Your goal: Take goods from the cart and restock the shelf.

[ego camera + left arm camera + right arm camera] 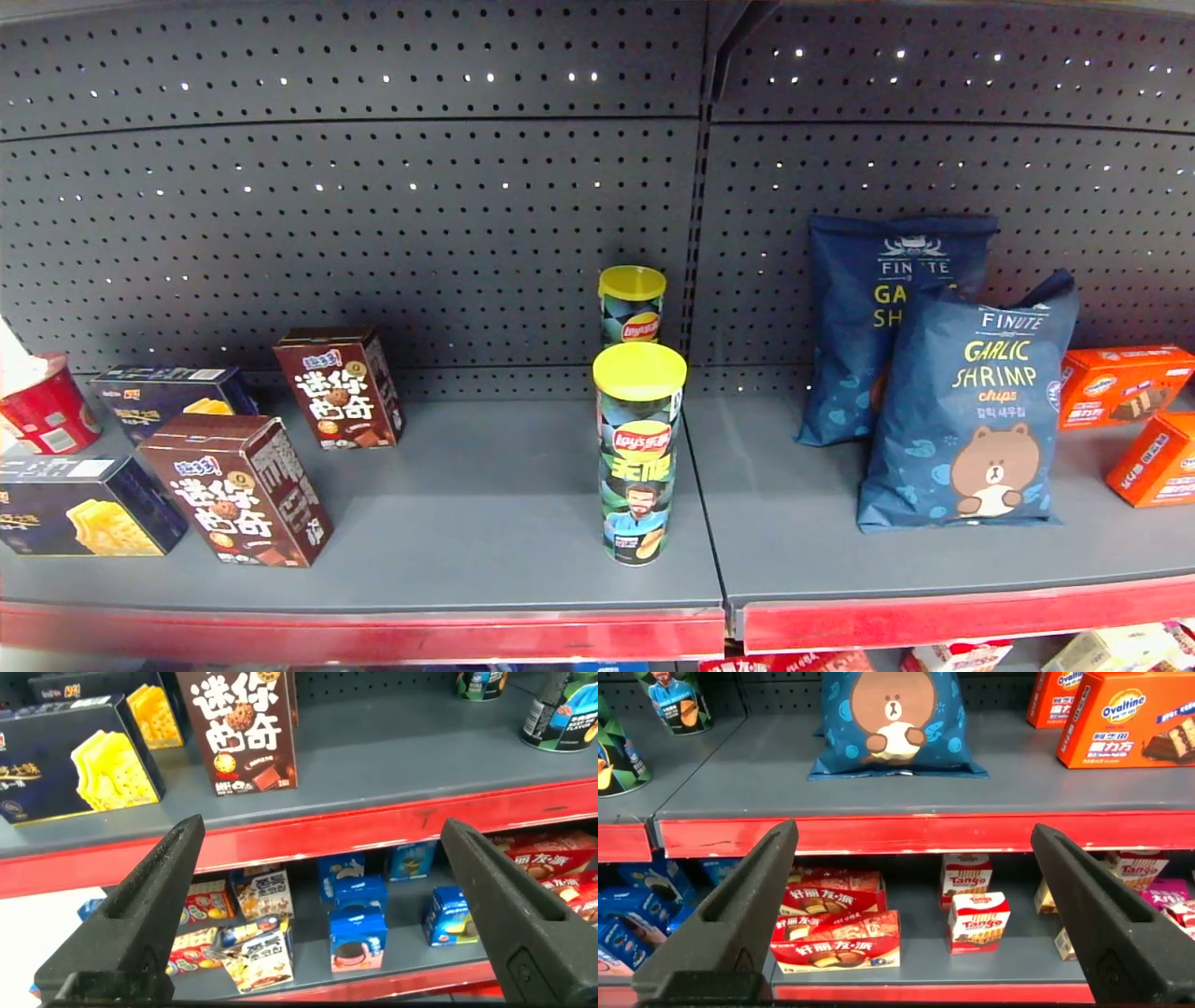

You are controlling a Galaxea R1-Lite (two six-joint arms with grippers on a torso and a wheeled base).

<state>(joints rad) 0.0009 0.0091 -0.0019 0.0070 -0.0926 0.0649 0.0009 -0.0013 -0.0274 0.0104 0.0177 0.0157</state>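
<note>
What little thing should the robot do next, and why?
Probably draw both arms back and turn to the cart for another item. The left tool and the right tool are both open and hold nothing. The shelf has bare room between the front brown box and the front chip can, so there is space to fill.

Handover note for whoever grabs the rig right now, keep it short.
Left gripper: open, empty, at the shelf edge near the brown cookie box.
Right gripper: open, empty, at the edge below the bear chips bag.
Chip can stands mid-shelf, orange box at the robot's right.
Done: cannot tell what was restocked.
Left: fetch next goods from the cart.
</note>
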